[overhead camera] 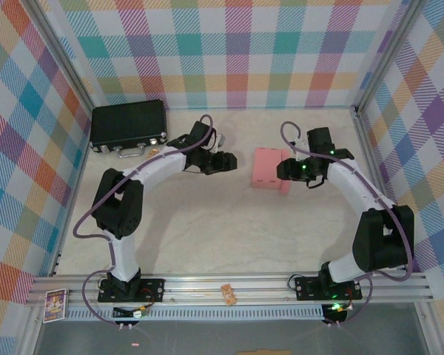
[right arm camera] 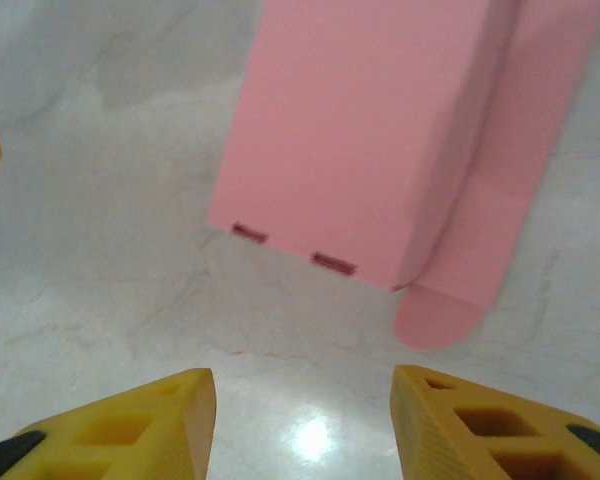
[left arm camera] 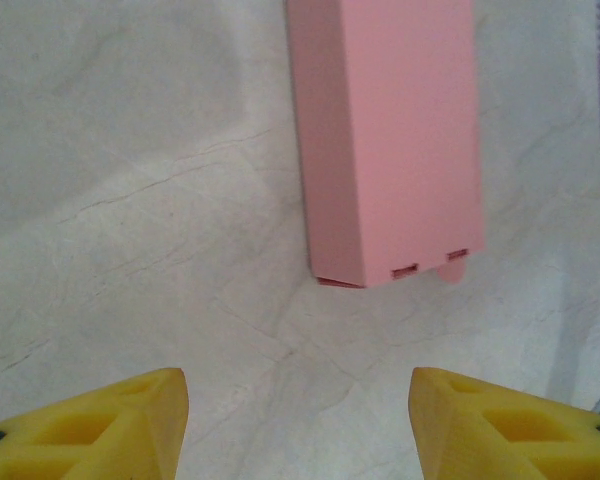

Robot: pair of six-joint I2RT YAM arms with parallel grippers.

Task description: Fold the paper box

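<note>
The paper box (overhead camera: 267, 168) is a small salmon-pink rectangular box lying on the pale table, between the two arms. In the left wrist view the paper box (left arm camera: 390, 140) lies ahead of my left gripper (left arm camera: 300, 425), whose yellow fingers (left arm camera: 130, 430) stand apart over bare table, clear of the box. In the right wrist view the paper box (right arm camera: 360, 130) has a long side flap (right arm camera: 520, 180) lying flat beside it, ending in a rounded tab (right arm camera: 435, 320). My right gripper (right arm camera: 302, 425) is open just short of that end, holding nothing.
A black hard case (overhead camera: 129, 126) with metal latches sits at the back left, behind the left arm. Checked walls close in the table on three sides. An aluminium rail (overhead camera: 229, 285) runs along the near edge, with a small orange item (overhead camera: 229, 294) on it.
</note>
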